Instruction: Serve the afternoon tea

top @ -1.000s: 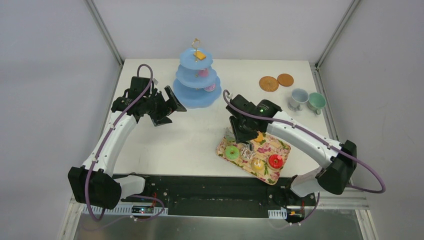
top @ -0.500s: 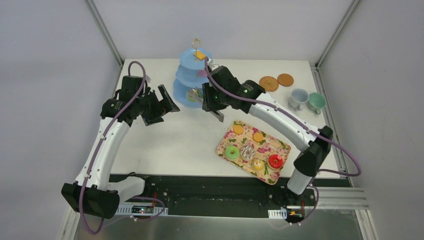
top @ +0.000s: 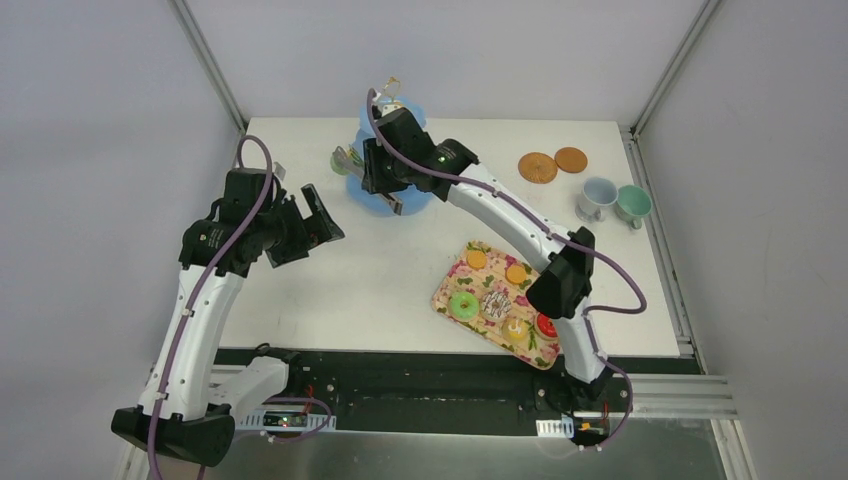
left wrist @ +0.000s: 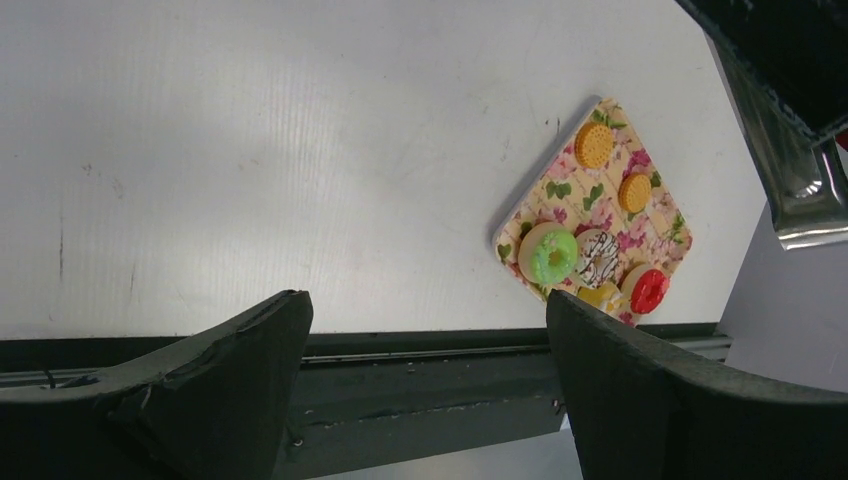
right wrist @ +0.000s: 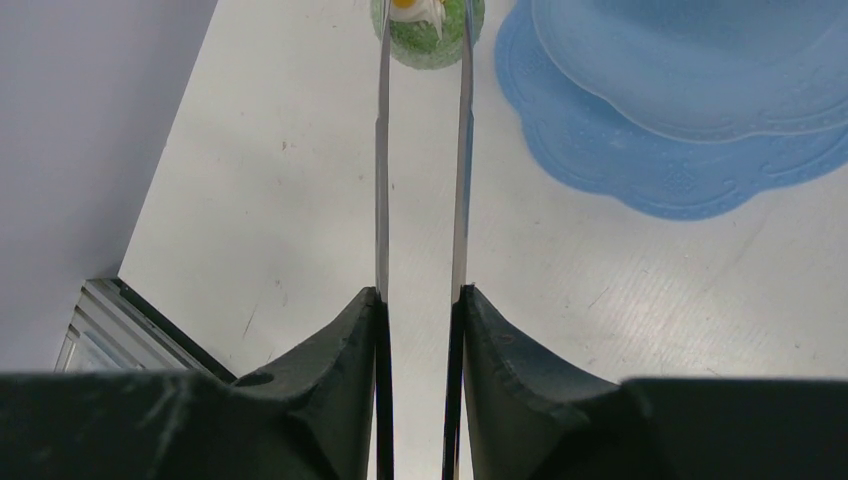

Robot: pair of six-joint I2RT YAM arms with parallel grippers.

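My right gripper (top: pixel 380 172) is shut on metal tongs (right wrist: pixel 421 150). The tong tips pinch a tiny green cupcake (right wrist: pixel 424 22) with white cream, held just left of the blue tiered stand (top: pixel 366 199), above the table. The cupcake also shows in the top view (top: pixel 339 159). The flowered tray (top: pixel 561 292) holds a green donut (top: pixel 463 305), a white drizzled donut (top: pixel 495 303), two orange biscuits (top: pixel 477 259), a yellow sweet (top: pixel 516 328) and a red donut (left wrist: pixel 649 290). My left gripper (top: pixel 306 222) is open and empty, left of the stand. It is wide open in its own view (left wrist: pixel 425 305).
Two brown woven coasters (top: pixel 537 167) lie at the back right, with a grey cup (top: pixel 598 197) and a green cup (top: pixel 632 204) beside them. My right arm's elbow hangs over the tray's far right corner. The stand's upper tiers are mostly behind my right arm.
My right arm swung from the tray up and left past the stand, carrying the tongs and cupcake. My left arm drew back toward the near left.
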